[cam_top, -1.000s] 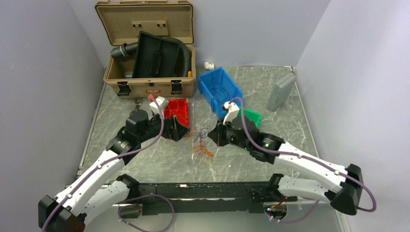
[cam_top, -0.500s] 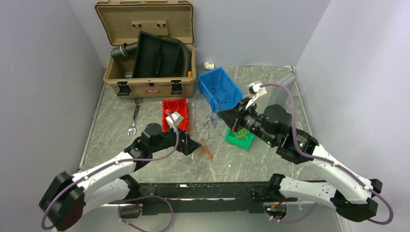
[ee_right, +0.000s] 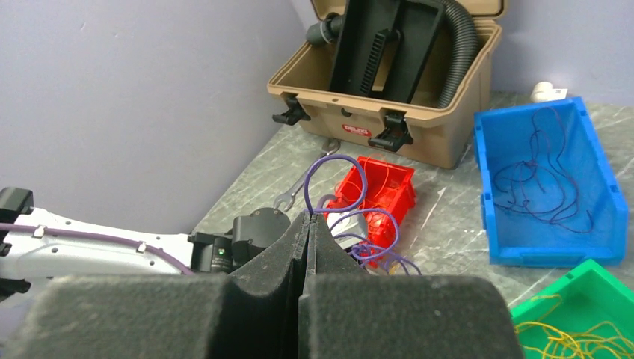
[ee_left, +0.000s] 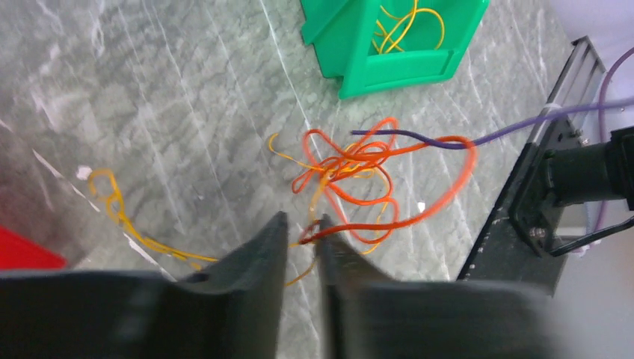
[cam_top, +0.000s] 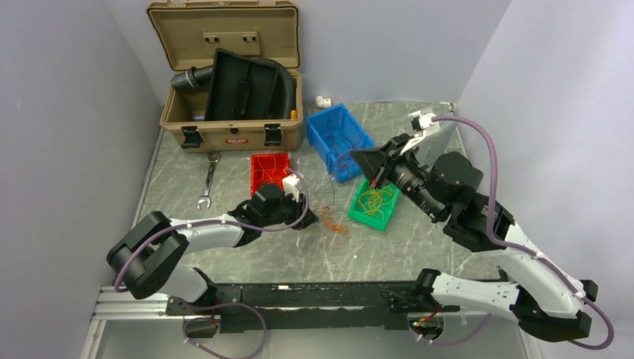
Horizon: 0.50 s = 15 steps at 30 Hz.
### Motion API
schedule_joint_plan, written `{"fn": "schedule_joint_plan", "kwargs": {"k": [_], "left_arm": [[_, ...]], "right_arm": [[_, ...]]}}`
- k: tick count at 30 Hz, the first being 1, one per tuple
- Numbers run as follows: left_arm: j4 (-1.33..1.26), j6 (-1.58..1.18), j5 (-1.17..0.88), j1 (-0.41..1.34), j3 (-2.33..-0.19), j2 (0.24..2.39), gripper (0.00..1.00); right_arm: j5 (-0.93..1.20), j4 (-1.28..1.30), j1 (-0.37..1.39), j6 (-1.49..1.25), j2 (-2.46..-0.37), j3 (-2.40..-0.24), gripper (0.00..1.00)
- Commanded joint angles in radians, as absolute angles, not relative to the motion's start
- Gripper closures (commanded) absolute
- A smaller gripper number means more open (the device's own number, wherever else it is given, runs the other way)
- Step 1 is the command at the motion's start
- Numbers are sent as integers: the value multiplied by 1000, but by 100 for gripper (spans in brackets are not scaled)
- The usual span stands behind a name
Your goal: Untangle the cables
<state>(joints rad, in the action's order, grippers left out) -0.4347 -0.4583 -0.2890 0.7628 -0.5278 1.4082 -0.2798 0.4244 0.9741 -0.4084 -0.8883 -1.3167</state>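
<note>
1. Left gripper (ee_left: 303,224): I hold it low over the grey marbled table top (ee_left: 172,97). Its two black foam fingers stand a narrow gap apart, and the tail of one red-orange strand runs into that gap. The gap looks wider than the strand, so I judge nothing is clamped yet.
2. Tangle of thin orange and red wires (ee_left: 359,176): it lies on the table just ahead of my left fingertips, slightly to their right. I approach by a loose end because, in my judgement, pinning an end anchors the bundle without tightening its loops.
3. Thin purple wire (ee_left: 419,142): it leaves the far side of the tangle and runs off to the right, clear of the table.
4. Right gripper (ee_right: 306,217): its pads are pressed flat together, and a purple loop stands just ahead of the tips, apparently pinched there. I hold this gripper high so the strand can draw out of the orange loops.
5. Green plastic bin (ee_left: 381,63): just beyond the tangle, it holds yellow wires (ee_left: 407,19).
6. Blue plastic bin (ee_right: 553,250): below and just ahead of my right fingertips, it holds dark purple strands (ee_right: 538,179). It is the likely home for the wire I hold.
7. Loose yellow-orange strand (ee_left: 112,198): it lies ahead and left of my left fingers, apart from the tangle.
</note>
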Motion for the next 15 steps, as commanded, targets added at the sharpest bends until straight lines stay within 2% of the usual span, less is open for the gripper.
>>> {"fn": "schedule_joint_plan", "kwargs": {"k": [1, 2, 10, 15], "left_arm": [[-550, -478, -277, 767, -562, 1424, 95], [-530, -475, -270, 767, -567, 1425, 100], [-453, -464, -227, 768, -496, 1372, 100], [-495, -498, -164, 768, -313, 1188, 100]], "right_arm": [[-384, 445, 974, -355, -878, -1389, 100], [-413, 452, 975, -346, -875, -1398, 100], [-634, 480, 976, -213, -876, -1526, 100], [-721, 443, 975, -117, -914, -1590, 100]]}}
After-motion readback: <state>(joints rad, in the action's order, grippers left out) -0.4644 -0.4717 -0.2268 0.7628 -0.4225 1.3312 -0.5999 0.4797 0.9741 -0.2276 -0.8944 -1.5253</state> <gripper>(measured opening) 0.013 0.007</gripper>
